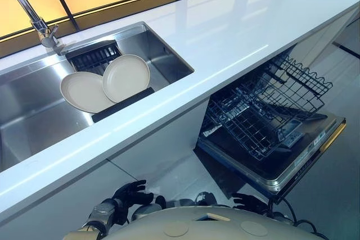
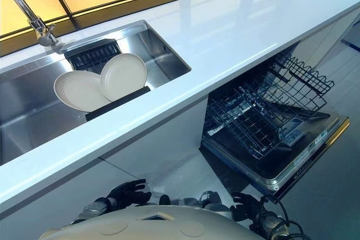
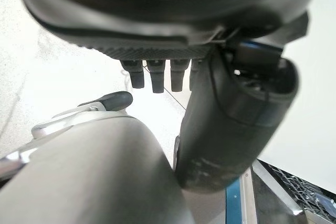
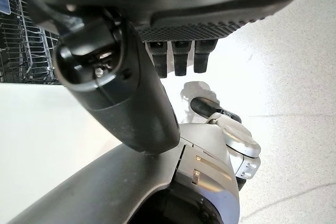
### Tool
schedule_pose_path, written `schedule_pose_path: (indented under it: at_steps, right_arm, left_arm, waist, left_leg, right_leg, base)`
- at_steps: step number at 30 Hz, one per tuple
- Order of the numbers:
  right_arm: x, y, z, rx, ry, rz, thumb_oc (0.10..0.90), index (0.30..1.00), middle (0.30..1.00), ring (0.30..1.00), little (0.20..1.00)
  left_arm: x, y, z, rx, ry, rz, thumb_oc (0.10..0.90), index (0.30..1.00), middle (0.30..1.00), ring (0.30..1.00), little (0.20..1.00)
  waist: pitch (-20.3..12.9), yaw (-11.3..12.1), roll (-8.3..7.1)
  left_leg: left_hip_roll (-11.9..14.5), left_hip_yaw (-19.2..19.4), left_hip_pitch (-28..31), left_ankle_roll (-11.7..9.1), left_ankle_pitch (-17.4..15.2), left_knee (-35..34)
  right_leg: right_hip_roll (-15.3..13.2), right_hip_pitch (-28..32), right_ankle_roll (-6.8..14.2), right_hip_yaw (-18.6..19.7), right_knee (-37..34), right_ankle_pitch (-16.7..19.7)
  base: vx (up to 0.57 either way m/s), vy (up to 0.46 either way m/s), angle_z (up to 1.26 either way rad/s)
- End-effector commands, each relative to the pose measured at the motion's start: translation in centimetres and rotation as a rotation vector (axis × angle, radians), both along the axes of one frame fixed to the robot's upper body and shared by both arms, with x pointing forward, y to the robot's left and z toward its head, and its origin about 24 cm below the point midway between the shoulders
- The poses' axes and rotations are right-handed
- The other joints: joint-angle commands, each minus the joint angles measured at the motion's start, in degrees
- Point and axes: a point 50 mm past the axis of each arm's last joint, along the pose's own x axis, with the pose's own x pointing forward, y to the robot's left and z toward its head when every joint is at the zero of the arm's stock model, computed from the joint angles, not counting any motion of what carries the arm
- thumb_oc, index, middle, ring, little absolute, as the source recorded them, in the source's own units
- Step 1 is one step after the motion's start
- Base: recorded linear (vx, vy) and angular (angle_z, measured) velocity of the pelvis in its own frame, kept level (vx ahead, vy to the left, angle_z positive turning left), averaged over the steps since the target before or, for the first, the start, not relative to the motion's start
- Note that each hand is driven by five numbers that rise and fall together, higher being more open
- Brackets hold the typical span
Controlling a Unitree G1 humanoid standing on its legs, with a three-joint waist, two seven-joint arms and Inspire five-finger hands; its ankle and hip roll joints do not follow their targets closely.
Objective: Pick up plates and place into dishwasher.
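Two cream plates lean on edge in the steel sink: one plate to the left, and a second plate overlapping it on the right, both propped in a black rack. The dishwasher stands open under the counter to the right, its door down and its wire lower rack pulled out, holding nothing I can see. My left hand hangs low by the cabinet front, fingers relaxed and holding nothing. My right hand hangs low in front of the dishwasher door, also open.
A long white counter runs across the view above the dishwasher. A chrome tap rises at the sink's back left, beside a dark drain basket. Pale floor lies before the cabinets.
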Motion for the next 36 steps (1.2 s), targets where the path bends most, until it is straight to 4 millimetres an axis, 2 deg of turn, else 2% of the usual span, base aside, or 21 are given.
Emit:
schedule_pose_path:
  at_steps: [1, 8, 13, 17, 20, 22, 24, 28, 33, 35, 36]
  right_arm:
    - [3.0, 1.9, 0.1, 0.079, -0.092, 0.029, 0.8, 0.9, 0.9, 0.9, 0.9]
    - [2.9, 1.9, 0.1, 0.079, -0.087, 0.03, 0.8, 0.9, 0.9, 0.9, 0.9]
    - [3.0, 1.7, 0.2, 0.072, -0.088, 0.045, 0.8, 0.9, 0.9, 0.9, 0.9]
    - [3.5, 1.4, 0.4, 0.061, -0.09, 0.076, 0.8, 0.9, 0.9, 0.9, 0.9]
    - [4.1, 1.0, 0.6, 0.051, -0.093, 0.095, 0.8, 0.9, 0.9, 0.9, 0.9]
    - [4.5, 0.6, 0.8, 0.046, -0.098, 0.097, 0.8, 0.9, 0.9, 0.9, 0.9]
    - [5.0, 0.4, 1.0, 0.045, -0.107, 0.097, 0.8, 0.9, 0.9, 0.9, 0.9]
    - [5.9, 0.4, 1.2, 0.044, -0.123, 0.082, 0.8, 0.9, 0.9, 0.9, 0.9]
    - [5.9, 1.0, 1.0, 0.049, -0.124, 0.085, 0.8, 0.9, 0.9, 0.9, 0.9]
    - [5.8, 1.7, 0.8, 0.053, -0.122, 0.103, 0.8, 0.9, 0.9, 0.9, 0.9]
    - [5.8, 1.9, 0.7, 0.054, -0.124, 0.106, 0.8, 0.9, 0.9, 0.9, 0.9]
  left_arm:
    - [0.0, -0.8, -0.3, -0.041, 0.028, -0.016, 0.8, 0.9, 0.9, 0.9, 0.9]
    - [0.2, -0.7, -0.2, -0.031, -0.006, -0.001, 0.8, 0.9, 0.9, 0.9, 0.9]
    - [1.8, -1.0, 0.5, 0.108, -0.146, -0.226, 0.8, 0.9, 0.9, 0.9, 0.9]
    - [5.2, -2.7, 2.0, 0.144, -0.363, -0.433, 0.8, 0.9, 0.9, 0.9, 0.9]
    - [8.9, -4.5, 4.4, 0.048, -0.514, -0.533, 0.8, 0.9, 0.9, 0.9, 0.9]
    - [11.2, -5.9, 6.4, -0.073, -0.594, -0.588, 0.8, 0.9, 0.9, 0.9, 0.9]
    - [13.2, -7.8, 9.2, -0.266, -0.685, -0.658, 0.8, 0.9, 0.9, 0.9, 0.9]
    - [15.1, -11.6, 14.9, -0.781, -0.749, -0.771, 0.8, 0.9, 0.9, 0.9, 0.9]
    - [14.2, -16.0, 19.7, -1.309, -0.687, -0.853, 0.8, 0.9, 0.9, 0.9, 0.9]
    - [12.9, -18.7, 21.2, -1.636, -0.533, -0.835, 0.8, 0.9, 0.9, 0.9, 0.9]
    - [12.6, -19.1, 21.5, -1.708, -0.497, -0.819, 0.8, 0.9, 0.9, 0.9, 0.9]
  waist:
    - [0.29, 0.55, 1.94]
    - [0.32, 0.59, 1.94]
    - [0.39, 0.35, 2.1]
    - [0.66, -0.18, 2.63]
    - [1.04, -0.22, 3.01]
    - [1.28, -0.13, 3.29]
    - [1.58, 0.02, 3.51]
    - [1.89, 0.14, 3.68]
    - [1.96, 0.03, 3.37]
    - [1.94, -0.2, 3.02]
    - [1.97, -0.24, 2.95]
  left_leg:
    - [-2.89, 2.99, 0.79, 2.43, -6.4, 1.01]
    - [-2.86, 3.04, 0.78, 2.4, -6.41, 0.96]
    - [-2.81, 3.11, 0.51, 2.37, -6.31, 1.01]
    - [-2.58, 3.34, 0.48, 2.43, -6.33, 0.94]
    - [-2.44, 3.4, 0.28, 2.52, -6.26, 0.96]
    - [-2.45, 3.22, 0.15, 2.66, -6.17, 0.92]
    - [-2.46, 2.97, -0.02, 2.8, -5.96, 0.83]
    - [-2.45, 2.38, -0.06, 3.08, -5.86, 0.38]
    - [-2.46, 2.06, 0.04, 3.48, -6.45, 0.38]
    - [-2.46, 2.04, 0.27, 3.54, -7.03, 0.38]
    - [-2.47, 2.01, 0.37, 3.56, -7.2, 0.38]
  right_leg:
    - [2.15, -3.46, 0.13, -4.19, 5.69, -4.88]
    - [2.11, -3.5, 0.22, -4.25, 5.76, -4.91]
    - [2.04, -3.9, 0.23, -4.09, 6.02, -4.92]
    - [2.13, -4.33, 0.43, -3.53, 6.52, -4.98]
    - [2.11, -4.69, 0.64, -3.39, 6.83, -4.83]
    - [2.14, -4.86, 0.71, -3.32, 6.93, -4.68]
    - [2.15, -5.15, 0.84, -3.26, 7.12, -4.44]
    - [2.26, -5.56, 0.91, -2.89, 7.29, -4.15]
    - [2.41, -5.37, 1.0, -1.94, 6.81, -3.86]
    - [2.57, -4.94, 1.11, -1.17, 6.18, -3.72]
    - [2.61, -4.79, 1.09, -1.0, 6.02, -3.72]
  base:
    - [0.0, 0.0, 0.0]
    - [0.0, 0.0, 0.0]
    - [0.0, 0.0, 0.0]
    - [0.0, 0.0, 0.0]
    - [-0.03, 0.013, -0.05]
    - [-0.04, 0.003, -0.08]
    - [-0.05, -0.002, -0.02]
    - [-0.03, -0.009, -0.01]
    - [0.0, -0.007, 0.0]
    - [0.02, -0.042, -0.02]
    - [0.01, -0.044, -0.03]
